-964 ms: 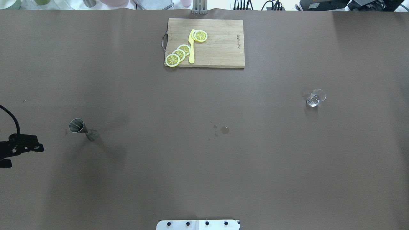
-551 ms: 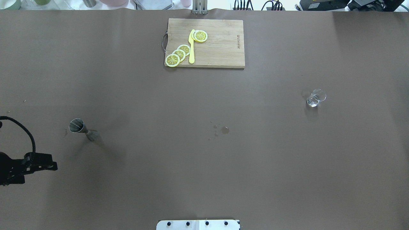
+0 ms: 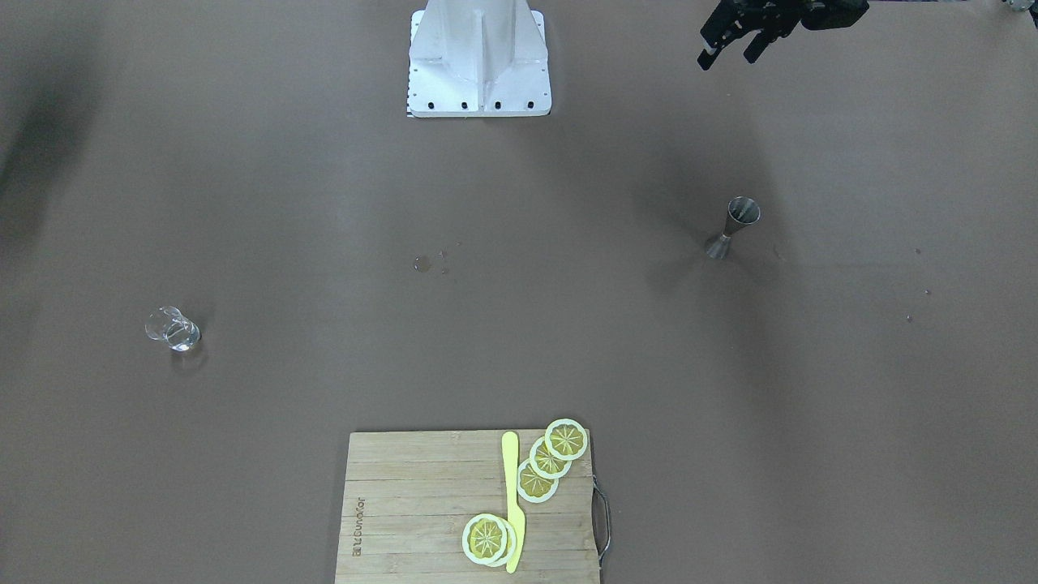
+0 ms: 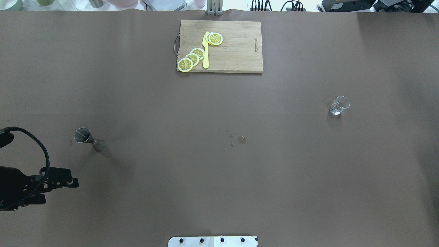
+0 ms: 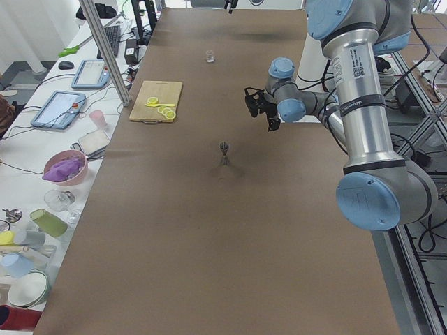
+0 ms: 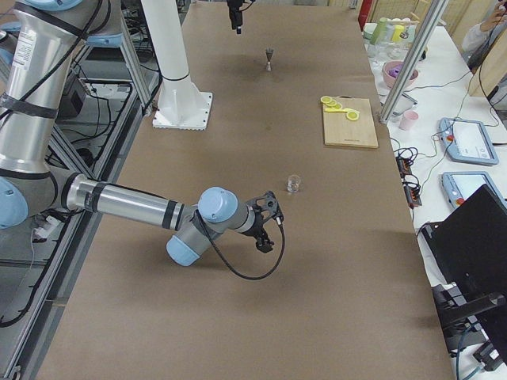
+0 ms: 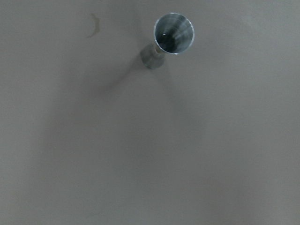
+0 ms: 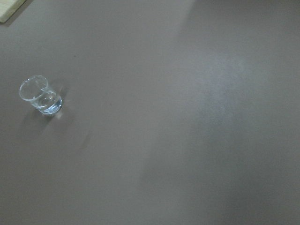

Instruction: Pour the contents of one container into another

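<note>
The grey steel jigger stands upright on the brown table at the left; it also shows in the front view and from above in the left wrist view. My left gripper hangs open and empty, nearer the robot's base than the jigger and apart from it, as the front view also shows. The clear glass cup stands far right, with a little liquid. My right gripper appears in the right side view, short of the cup; I cannot tell its state.
A wooden cutting board with lemon slices and a yellow knife lies at the far middle. Small wet spots mark the table's centre. The robot's base plate sits at the near edge.
My left gripper has moved rightward and toward the near edge in the overhead view, staying open. The jigger and the cup have not moved.
</note>
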Robot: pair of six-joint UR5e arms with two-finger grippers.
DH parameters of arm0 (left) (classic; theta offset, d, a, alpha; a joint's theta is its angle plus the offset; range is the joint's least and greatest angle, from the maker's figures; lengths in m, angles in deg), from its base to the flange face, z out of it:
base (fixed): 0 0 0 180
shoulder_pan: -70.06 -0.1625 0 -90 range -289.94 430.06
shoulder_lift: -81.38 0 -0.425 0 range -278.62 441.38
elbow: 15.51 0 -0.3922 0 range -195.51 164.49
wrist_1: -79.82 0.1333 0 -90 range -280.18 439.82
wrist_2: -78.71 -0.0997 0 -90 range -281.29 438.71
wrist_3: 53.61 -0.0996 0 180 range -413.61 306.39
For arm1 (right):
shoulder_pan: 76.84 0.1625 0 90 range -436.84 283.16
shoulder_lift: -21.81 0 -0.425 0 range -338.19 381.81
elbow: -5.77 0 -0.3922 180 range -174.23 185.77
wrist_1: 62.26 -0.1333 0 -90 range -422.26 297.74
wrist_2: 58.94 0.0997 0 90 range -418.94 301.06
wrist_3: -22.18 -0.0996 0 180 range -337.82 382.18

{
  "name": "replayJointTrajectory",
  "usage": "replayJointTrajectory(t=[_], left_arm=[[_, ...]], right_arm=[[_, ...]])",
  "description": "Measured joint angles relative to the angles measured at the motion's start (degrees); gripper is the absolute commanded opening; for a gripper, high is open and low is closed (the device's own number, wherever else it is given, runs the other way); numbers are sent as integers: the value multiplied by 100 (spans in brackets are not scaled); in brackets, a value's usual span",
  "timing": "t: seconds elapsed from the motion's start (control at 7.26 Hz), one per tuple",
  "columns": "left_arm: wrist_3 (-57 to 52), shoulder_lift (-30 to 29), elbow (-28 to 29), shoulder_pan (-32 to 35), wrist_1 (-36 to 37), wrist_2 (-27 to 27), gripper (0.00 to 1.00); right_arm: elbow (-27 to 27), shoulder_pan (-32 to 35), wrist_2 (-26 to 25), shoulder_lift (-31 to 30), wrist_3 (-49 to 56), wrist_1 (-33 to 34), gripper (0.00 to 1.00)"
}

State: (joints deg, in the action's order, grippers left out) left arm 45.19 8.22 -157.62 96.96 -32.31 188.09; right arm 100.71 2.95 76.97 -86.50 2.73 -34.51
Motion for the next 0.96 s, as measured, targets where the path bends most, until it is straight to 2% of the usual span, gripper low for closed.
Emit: replayJointTrajectory(t=[0.14,0.28,0.69,0.96], left_arm=[[112,-225,128,-59,2,-160,97],[143,-458,287,-264,2,-633,97],[-281,-644,441,-1482,-5,-2963,97],[-551,-529,481,-2282,-9,-4386,97]], right_arm=[[80,-319,-99,50,-61,-120,100],[143,-647,-161,91,-79,-242,100],[87,-1477,-329,357,0,-719,100],[-467,-1647,-355,827,230,-1163,100]])
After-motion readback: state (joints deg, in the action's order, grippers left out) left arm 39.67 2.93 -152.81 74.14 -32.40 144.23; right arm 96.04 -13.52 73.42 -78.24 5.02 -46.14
